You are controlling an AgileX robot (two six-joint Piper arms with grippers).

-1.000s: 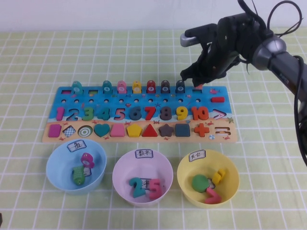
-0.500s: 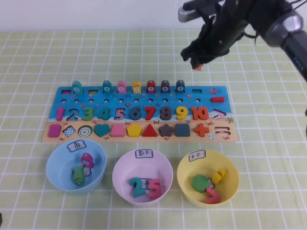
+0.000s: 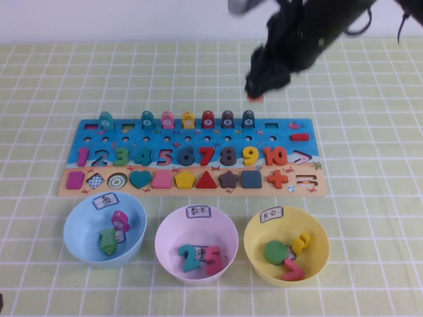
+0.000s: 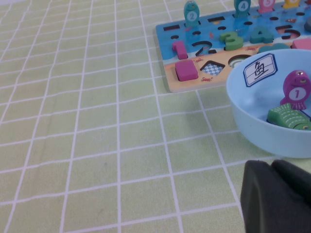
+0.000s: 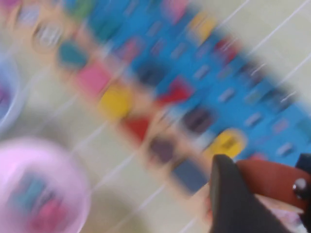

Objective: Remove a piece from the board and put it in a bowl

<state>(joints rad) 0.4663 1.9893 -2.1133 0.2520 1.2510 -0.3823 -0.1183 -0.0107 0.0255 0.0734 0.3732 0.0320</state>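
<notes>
Orange piece (image 3: 255,98) gripped in right hand (image 3: 259,91), raised above table beyond far edge of board (image 3: 192,157). Light blue bowl (image 3: 78,228) near board's left end. Left hand (image 4: 277,199) beside bowl; grip state unclear.

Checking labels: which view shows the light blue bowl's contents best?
Left wrist view: light blue bowl close, pink and green fish sharp. High view shows it whole, smaller. Right wrist view is blurred.

Right arm reaches in from the upper right, raised high, right hand (image 3: 254,94) pointing down with fingers clamped on something orange. Left hand (image 4: 277,199) sits low, parked.
</notes>
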